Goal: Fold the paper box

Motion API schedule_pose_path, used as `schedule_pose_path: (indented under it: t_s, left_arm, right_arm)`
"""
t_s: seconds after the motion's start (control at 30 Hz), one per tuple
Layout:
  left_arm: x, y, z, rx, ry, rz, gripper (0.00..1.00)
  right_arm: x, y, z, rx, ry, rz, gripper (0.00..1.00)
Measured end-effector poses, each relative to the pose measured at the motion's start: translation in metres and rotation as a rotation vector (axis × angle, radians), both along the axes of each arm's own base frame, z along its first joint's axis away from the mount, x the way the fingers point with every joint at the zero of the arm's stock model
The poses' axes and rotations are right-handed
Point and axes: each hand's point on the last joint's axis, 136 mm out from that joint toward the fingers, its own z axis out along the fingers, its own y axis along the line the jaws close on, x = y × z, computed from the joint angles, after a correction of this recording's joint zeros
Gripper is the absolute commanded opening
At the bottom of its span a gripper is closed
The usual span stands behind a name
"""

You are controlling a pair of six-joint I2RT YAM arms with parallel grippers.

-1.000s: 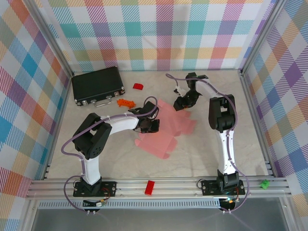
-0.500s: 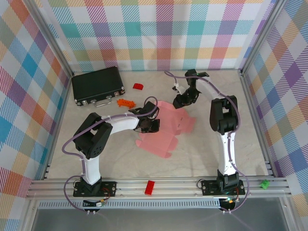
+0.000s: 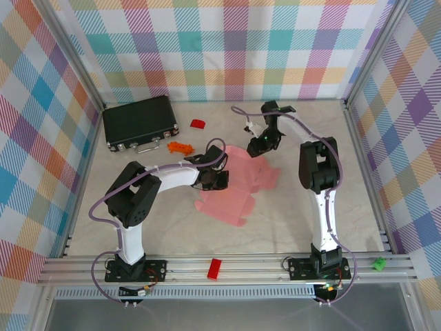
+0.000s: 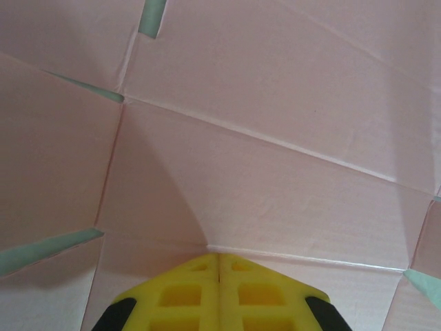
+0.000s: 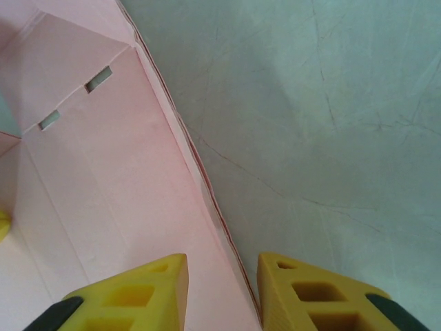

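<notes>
The paper box (image 3: 234, 189) lies as a pale-pink die-cut sheet in the middle of the table, its far part folded up a little. My left gripper (image 3: 219, 181) is shut, and its yellow tips (image 4: 219, 256) press down on a crease of the sheet (image 4: 262, 158). At the sheet's far edge my right gripper (image 3: 258, 146) points down. In the right wrist view its jaws (image 5: 222, 265) stand apart astride the raised pink edge (image 5: 103, 172). One finger is over the card and the other over the bare table, and nothing is clamped.
A black case (image 3: 140, 122) lies at the back left, with a red block (image 3: 198, 124) and orange pieces (image 3: 180, 147) near it. Another red block (image 3: 214, 268) sits on the front rail and a green piece (image 3: 378, 263) at its right end. Checked walls enclose the table.
My right gripper has shifted slightly left along the sheet's far edge, and its jaws have narrowed. The left arm has stayed still.
</notes>
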Motion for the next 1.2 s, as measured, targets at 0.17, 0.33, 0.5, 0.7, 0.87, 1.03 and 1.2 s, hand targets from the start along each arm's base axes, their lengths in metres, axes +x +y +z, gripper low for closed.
schedule_pose_path:
  t_s: [0.17, 0.33, 0.5, 0.7, 0.87, 1.03, 1.2]
  left_arm:
    - [0.000, 0.000, 0.000, 0.001, -0.002, 0.001, 0.00]
    - [0.000, 0.000, 0.000, 0.001, -0.002, 0.001, 0.00]
    - [0.000, 0.000, -0.001, 0.000, -0.004, 0.001, 0.00]
    - [0.002, -0.001, 0.000, -0.005, -0.010, 0.001, 0.00]
    - [0.003, -0.001, 0.000, -0.008, -0.016, 0.002, 0.00]
    - [0.005, -0.002, -0.001, -0.010, -0.023, 0.003, 0.00]
    - [0.012, -0.008, -0.001, -0.028, -0.048, 0.004, 0.00]
  right_arm:
    - [0.000, 0.004, -0.005, -0.009, -0.024, 0.033, 0.32]
    - [-0.001, 0.006, -0.005, -0.006, -0.032, 0.061, 0.29]
    - [-0.002, 0.006, -0.005, -0.011, -0.039, 0.081, 0.26]
    - [0.004, 0.005, -0.005, -0.027, -0.087, 0.089, 0.18]
    - [0.004, 0.006, 0.006, -0.027, -0.152, 0.109, 0.11]
    - [0.002, 0.009, 0.018, -0.030, -0.230, 0.151, 0.06]
    - [0.002, 0.007, 0.029, -0.044, -0.327, 0.172, 0.03]
